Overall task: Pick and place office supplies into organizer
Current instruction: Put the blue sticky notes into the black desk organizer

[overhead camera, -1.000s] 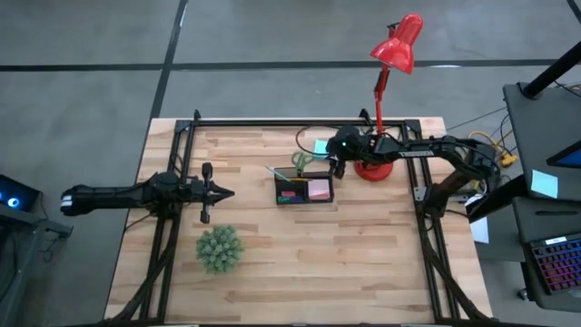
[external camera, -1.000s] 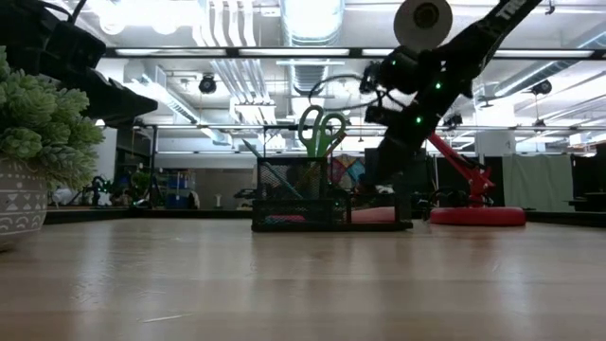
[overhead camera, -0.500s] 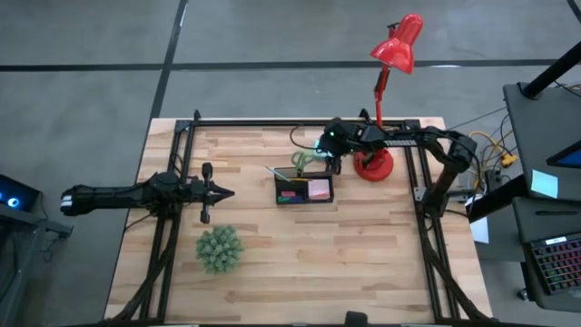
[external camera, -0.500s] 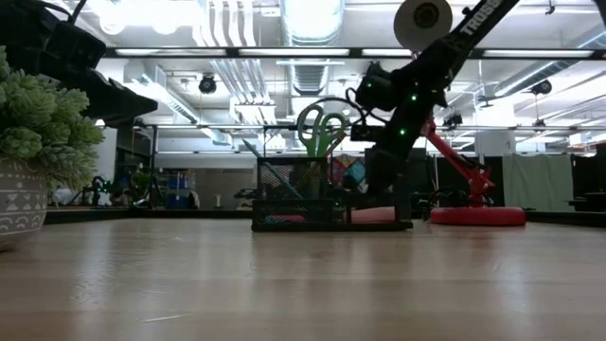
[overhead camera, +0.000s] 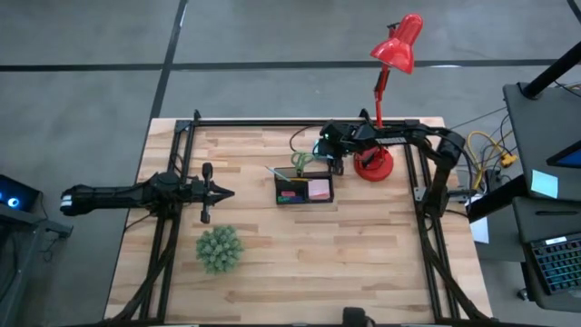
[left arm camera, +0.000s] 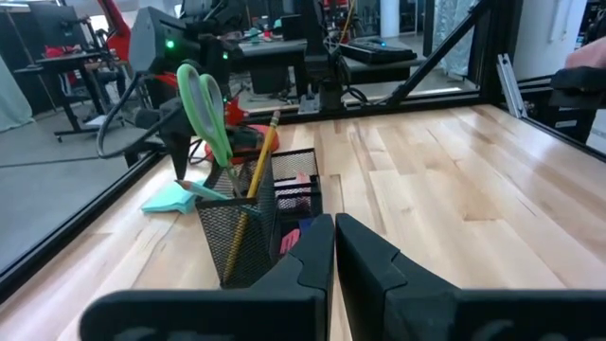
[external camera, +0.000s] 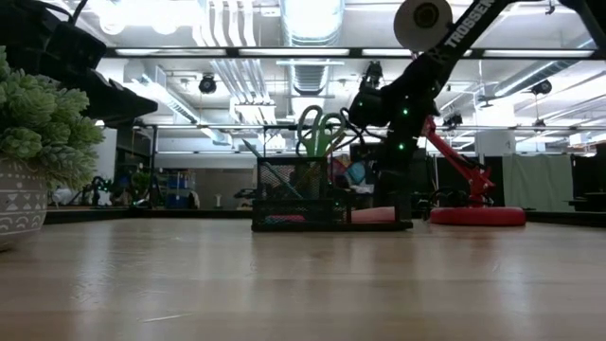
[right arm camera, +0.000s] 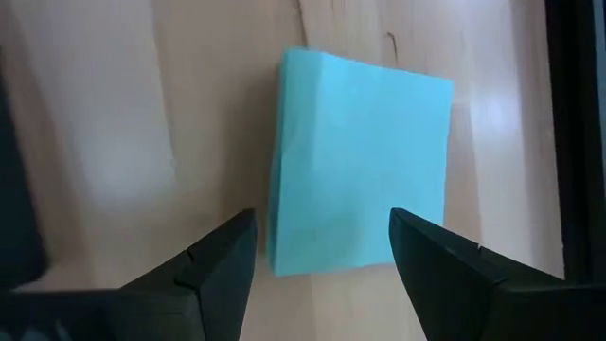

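A teal sticky-note pad [right arm camera: 360, 204] lies flat on the wooden table behind the black mesh organizer [overhead camera: 304, 186]. My right gripper [right arm camera: 322, 251] hangs open just above the pad, pointing steeply down, with one finger over each side of the pad's near edge. It shows above the table's far middle [overhead camera: 324, 146]. The organizer holds green-handled scissors [left arm camera: 204, 109] and a yellow pencil [left arm camera: 256, 180] upright in its cup, and a pink pad [overhead camera: 320, 189] in its tray. My left gripper [left arm camera: 333, 248] waits shut at the table's left [overhead camera: 222, 193].
A red desk lamp stands with its round base [overhead camera: 374, 166] just right of the pad. A green spiky plant [overhead camera: 220, 248] sits in a pot at the near left. Black frame rails [overhead camera: 300, 123] run along the table's far and side edges.
My right gripper has moved toward the table's left and down over the teal pad, tipping to point more steeply downward and rolling a little. It has stayed open. Nothing on the table has moved.
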{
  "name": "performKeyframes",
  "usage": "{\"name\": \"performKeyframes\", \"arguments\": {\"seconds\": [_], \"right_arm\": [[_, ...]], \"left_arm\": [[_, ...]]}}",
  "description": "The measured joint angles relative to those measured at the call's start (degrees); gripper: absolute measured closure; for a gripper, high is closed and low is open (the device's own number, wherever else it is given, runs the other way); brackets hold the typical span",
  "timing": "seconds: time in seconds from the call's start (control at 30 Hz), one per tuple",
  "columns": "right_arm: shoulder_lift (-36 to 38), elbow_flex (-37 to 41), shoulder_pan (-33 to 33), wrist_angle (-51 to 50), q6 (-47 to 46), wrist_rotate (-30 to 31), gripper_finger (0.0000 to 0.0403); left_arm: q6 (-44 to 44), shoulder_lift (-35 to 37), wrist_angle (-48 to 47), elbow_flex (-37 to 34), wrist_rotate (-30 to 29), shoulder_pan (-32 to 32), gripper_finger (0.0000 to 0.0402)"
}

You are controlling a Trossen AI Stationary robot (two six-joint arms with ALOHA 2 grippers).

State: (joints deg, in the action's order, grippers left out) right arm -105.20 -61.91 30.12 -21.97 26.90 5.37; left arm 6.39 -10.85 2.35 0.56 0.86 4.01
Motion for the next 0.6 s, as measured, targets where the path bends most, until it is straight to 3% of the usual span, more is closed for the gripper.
{"name": "performKeyframes", "arguments": {"seconds": [0.6], "right_arm": [[-1.72,-0.14,0.29,1.48,3.78,0.19,0.019]], "left_arm": [[0.0,-0.52,-0.05,0.0,-0.02,-0.02,0.0402]]}}
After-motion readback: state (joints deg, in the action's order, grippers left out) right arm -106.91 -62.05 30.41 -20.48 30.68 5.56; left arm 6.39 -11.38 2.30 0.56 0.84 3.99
